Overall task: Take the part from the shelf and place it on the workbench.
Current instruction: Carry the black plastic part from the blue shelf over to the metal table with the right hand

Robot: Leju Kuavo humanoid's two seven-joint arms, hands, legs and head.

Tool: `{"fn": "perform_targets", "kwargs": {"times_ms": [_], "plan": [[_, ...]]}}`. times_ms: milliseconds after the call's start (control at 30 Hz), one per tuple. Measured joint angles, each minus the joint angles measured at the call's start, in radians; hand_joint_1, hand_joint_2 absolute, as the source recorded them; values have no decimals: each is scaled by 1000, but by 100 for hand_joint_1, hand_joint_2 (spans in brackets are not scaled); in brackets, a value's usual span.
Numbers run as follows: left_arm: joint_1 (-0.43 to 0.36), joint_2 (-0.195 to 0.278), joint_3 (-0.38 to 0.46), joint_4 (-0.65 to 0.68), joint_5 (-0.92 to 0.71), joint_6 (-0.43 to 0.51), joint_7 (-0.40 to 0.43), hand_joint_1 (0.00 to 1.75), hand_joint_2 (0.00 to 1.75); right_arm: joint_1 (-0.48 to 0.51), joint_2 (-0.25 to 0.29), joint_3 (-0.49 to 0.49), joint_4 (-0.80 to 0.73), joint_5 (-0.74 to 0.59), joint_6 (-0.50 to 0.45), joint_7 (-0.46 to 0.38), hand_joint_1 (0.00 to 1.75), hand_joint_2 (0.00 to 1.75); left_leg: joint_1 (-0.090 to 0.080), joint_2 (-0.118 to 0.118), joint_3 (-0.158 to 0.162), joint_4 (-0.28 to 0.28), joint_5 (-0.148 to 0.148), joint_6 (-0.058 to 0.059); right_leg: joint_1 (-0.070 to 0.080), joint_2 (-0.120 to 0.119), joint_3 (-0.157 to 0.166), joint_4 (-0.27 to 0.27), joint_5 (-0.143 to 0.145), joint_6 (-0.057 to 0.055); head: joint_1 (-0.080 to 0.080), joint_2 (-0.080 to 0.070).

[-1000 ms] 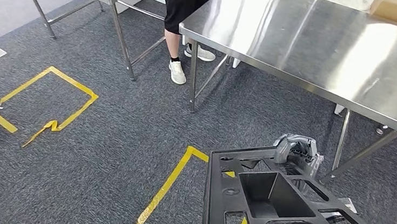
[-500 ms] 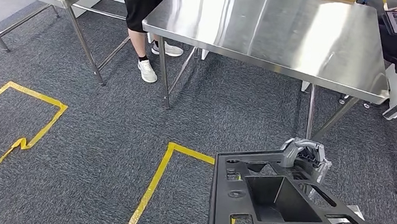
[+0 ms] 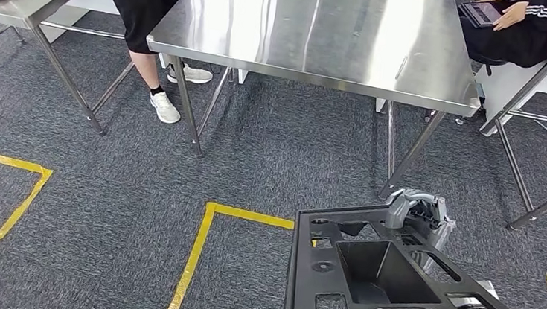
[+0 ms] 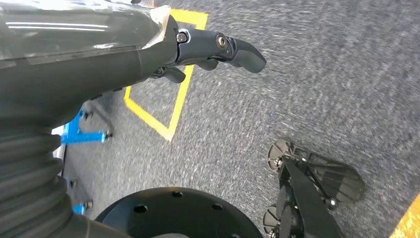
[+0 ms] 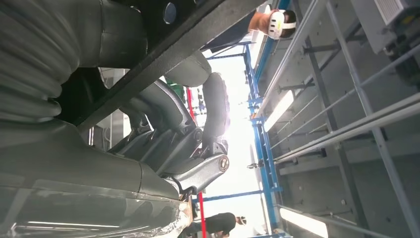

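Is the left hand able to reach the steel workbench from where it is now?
Probably not yet: the left hand hangs low over the carpet, and the workbench stands ahead across open floor.

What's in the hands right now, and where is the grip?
The right hand grips the black plastic part at its far edge; the left hand holds nothing.

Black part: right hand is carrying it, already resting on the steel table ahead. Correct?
Not quite. The right hand does hold the black part, but the part is not on the steel table. The head view shows it in the air over the grey carpet, short of the table's near edge. The table top ahead is bare.
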Motion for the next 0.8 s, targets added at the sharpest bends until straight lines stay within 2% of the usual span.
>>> {"fn": "perform_targets", "kwargs": {"times_ms": [67, 133, 167, 200, 267, 300, 333, 367, 400, 467, 500, 600, 800], "plan": [[0, -1, 0, 0, -2, 0, 2, 0, 175, -2, 0, 0, 0, 5, 0, 1, 175, 175, -5, 0, -3, -3, 3, 15, 1, 2, -7, -4, 6, 13, 0, 0], [0, -2, 0, 0, 4, 7, 1, 0, 175, -4, 0, 0, 1, 7, -1, 2, 175, 175, -6, 6, -3, -7, 12, 33, 2, -18, -22, 17, -7, 17, 2, 0], [-1, -3, 1, 0, 11, 12, -1, 0, 175, -6, 0, 0, 1, 9, -1, 2, 175, 175, -5, 11, -3, -9, 16, 41, 3, -33, -41, 55, -26, 15, 5, 0], [-1, -3, 2, 0, 17, 16, -3, 0, 175, -8, 0, 0, 2, 10, -2, 3, 175, 175, -5, 16, -6, -10, 19, 46, 3, -47, -69, 117, -56, 10, 7, 0], [0, -3, 7, 0, 25, 21, -7, 0, 175, -10, -1, 0, 4, 12, -2, 5, 175, 175, -8, 26, -12, -9, 22, 50, 4, -57, -130, 255, -110, 5, 11, 0], [1, -3, 9, 0, 24, 22, -8, 0, 175, -10, -1, 0, 7, 12, -3, 6, 175, 175, -9, 31, -14, -9, 22, 51, 4, -58, -146, 295, -122, 7, 11, 0], [1, -3, 10, 0, 20, 21, -7, 0, 175, -10, -1, 0, 9, 12, -3, 6, 175, 175, -9, 35, -14, -9, 22, 52, 4, -59, -138, 290, -117, 12, 11, 0], [2, -3, 10, 0, 13, 19, -6, 0, 175, -11, -1, 0, 10, 13, -2, 7, 175, 175, -10, 38, -13, -9, 22, 52, 4, -61, -109, 241, -98, 19, 11, 0], [2, -4, 10, 0, 6, 17, -5, 0, 175, -12, -1, 0, 11, 13, -2, 7, 175, 175, -10, 39, -12, -9, 22, 51, 5, -65, -64, 164, -72, 23, 12, 0], [1, -4, 10, 0, -2, 14, -3, 0, 175, -15, -1, 0, 12, 14, -2, 7, 175, 175, -13, 41, -11, -8, 21, 46, 12, -76, 10, 29, -36, 20, 14, 0], [1, -5, 10, 0, -3, 14, -2, 0, 175, -16, 0, 0, 12, 14, -1, 8, 175, 175, -16, 41, -12, -6, 19, 45, 13, -80, 27, -3, -28, 17, 15, 0], [1, -4, 10, 0, -8, 13, 1, 0, 175, -18, 0, -2, 14, 14, -1, 8, 175, 175, -17, 40, -14, -5, 19, 45, 14, -78, 31, -13, -24, 15, 14, 0], [1, 1, -3, 0, -38, 12, 20, 0, 175, -24, 1, -4, 17, 16, 0, 8, 175, 175, -15, 40, -12, -14, 26, 36, 15, -77, 29, -13, -22, 12, 14, 0]]}}
